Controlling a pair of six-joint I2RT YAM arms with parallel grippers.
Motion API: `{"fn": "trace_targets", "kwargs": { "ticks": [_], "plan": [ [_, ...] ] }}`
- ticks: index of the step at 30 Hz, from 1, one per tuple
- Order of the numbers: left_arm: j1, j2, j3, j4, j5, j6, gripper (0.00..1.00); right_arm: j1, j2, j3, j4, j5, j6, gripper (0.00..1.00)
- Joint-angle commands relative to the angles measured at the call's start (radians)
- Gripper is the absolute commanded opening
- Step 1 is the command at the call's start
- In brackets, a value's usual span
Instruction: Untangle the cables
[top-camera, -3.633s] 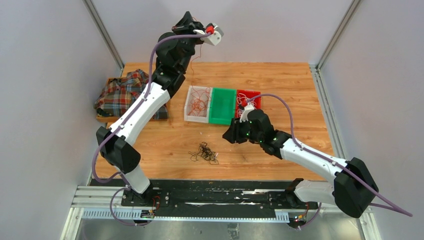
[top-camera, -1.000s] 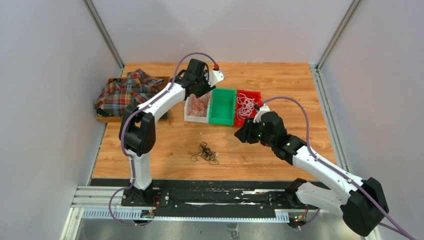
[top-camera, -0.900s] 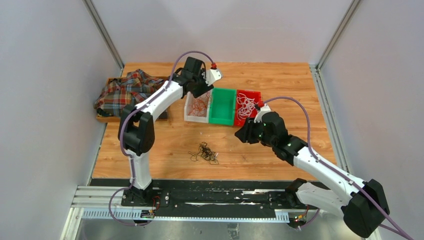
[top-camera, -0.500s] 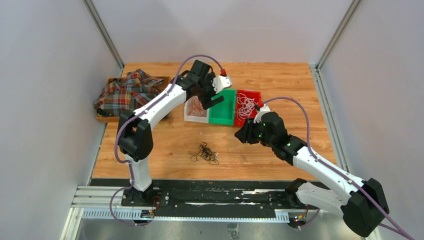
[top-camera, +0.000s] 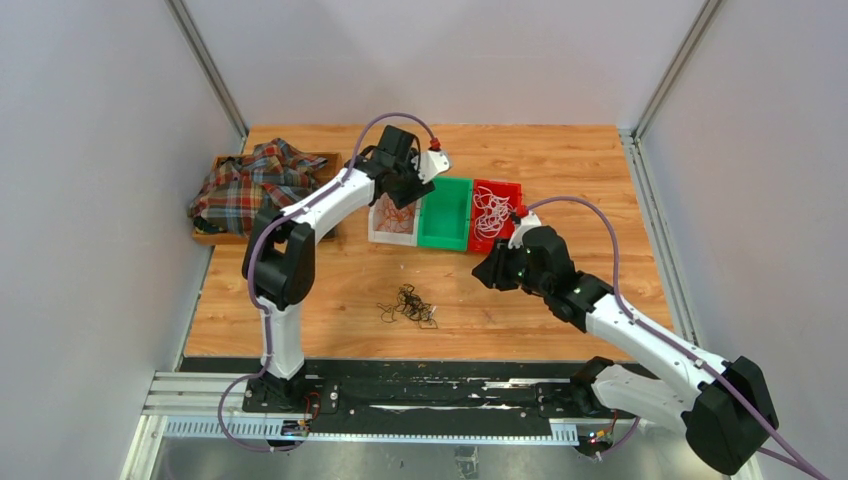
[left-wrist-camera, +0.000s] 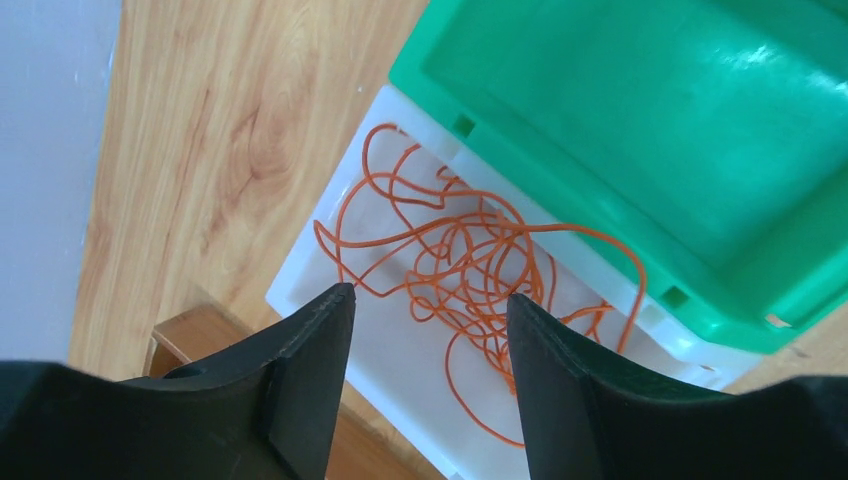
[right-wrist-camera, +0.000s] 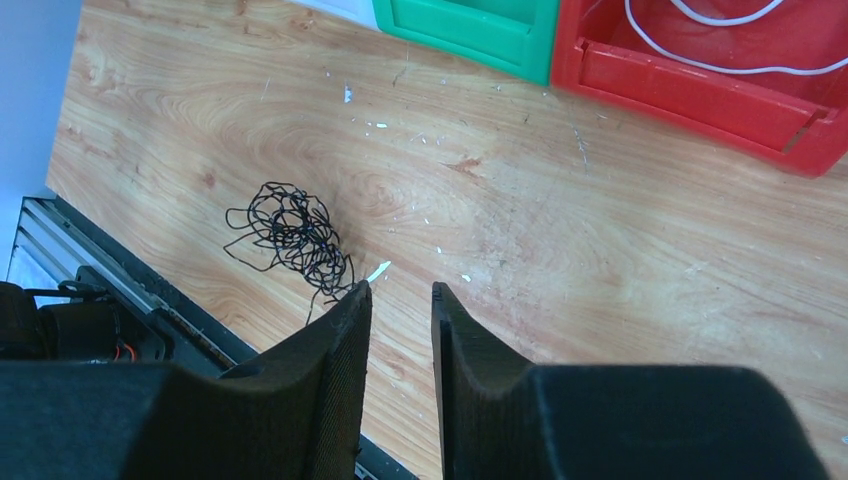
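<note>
Centrally, black cables (right-wrist-camera: 295, 235): tight tangle on the table (right-wrist-camera: 560, 230) near its front edge; clump slightly longer left-to-right in the top view, one loose strand trailing toward the right gripper (right-wrist-camera: 400, 290).
Orange cables (left-wrist-camera: 460, 260): loose loops lying in the white bin (left-wrist-camera: 400, 370), spread along its long axis, near to far.
White cables (top-camera: 490, 212): curled in the red bin (right-wrist-camera: 700, 100), no clear direction.
Green bin (left-wrist-camera: 640, 120): between white and red bins, touching both.
Left gripper (left-wrist-camera: 430, 296): above the white bin, pointing down at the orange loops; jaws well apart, nothing between.
Right gripper: over bare table between the black tangle and the red bin; jaws a narrow slit apart, gripping nothing.
</note>
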Motion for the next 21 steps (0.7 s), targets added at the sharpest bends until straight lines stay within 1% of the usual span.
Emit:
{"fn": "trace_targets", "kwargs": {
  "ticks": [1, 9, 10, 12, 13, 15, 19, 20, 21],
  "plan": [
    [0.009, 0.002, -0.064, 0.092, -0.042, 0.011, 0.62, -0.018, -0.017, -0.017, 0.005, 0.011, 0.01, 0.27],
    [0.03, 0.033, -0.129, 0.158, -0.075, -0.033, 0.61, -0.019, -0.028, -0.016, 0.009, -0.001, 0.002, 0.18],
    [0.034, 0.032, -0.133, 0.159, -0.075, -0.041, 0.61, -0.02, -0.024, -0.012, 0.009, -0.009, -0.003, 0.19],
    [0.043, 0.017, -0.137, 0.143, -0.068, -0.062, 0.62, -0.016, -0.005, -0.002, 0.011, -0.032, -0.016, 0.27],
    [0.047, 0.0, -0.134, 0.127, -0.059, -0.069, 0.64, -0.012, 0.007, 0.004, 0.011, -0.045, -0.025, 0.3],
    [0.051, -0.05, -0.121, 0.068, -0.025, -0.073, 0.72, 0.008, 0.035, 0.022, 0.011, -0.067, -0.045, 0.34],
    [0.051, -0.169, -0.056, -0.149, 0.054, -0.069, 0.94, 0.098, 0.105, 0.07, 0.027, -0.081, -0.098, 0.39],
    [0.051, -0.206, -0.054, -0.195, 0.078, -0.065, 0.98, 0.113, 0.128, 0.086, 0.028, -0.086, -0.107, 0.4],
    [0.051, -0.244, -0.06, -0.229, 0.09, -0.064, 0.98, 0.126, 0.151, 0.101, 0.028, -0.097, -0.114, 0.4]
  ]
}}
